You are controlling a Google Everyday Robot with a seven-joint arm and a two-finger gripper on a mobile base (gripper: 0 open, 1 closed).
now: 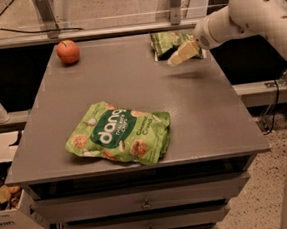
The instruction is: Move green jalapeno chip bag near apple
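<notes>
your tool (182, 54) hovers at the far right of the worktop (130, 82), just in front of the green jalapeno chip bag (164, 41); you cannot tell whether it is released or clenched. the apple (68, 52) sits well apart at the far left corner, and a large light-green bag (120, 133) lies near the front edge.

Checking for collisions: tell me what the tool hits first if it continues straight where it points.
The tool, at the far right in front of the green jalapeno chip bag, points down-left. It would probably meet the bare table first, though depth is unclear.
</notes>
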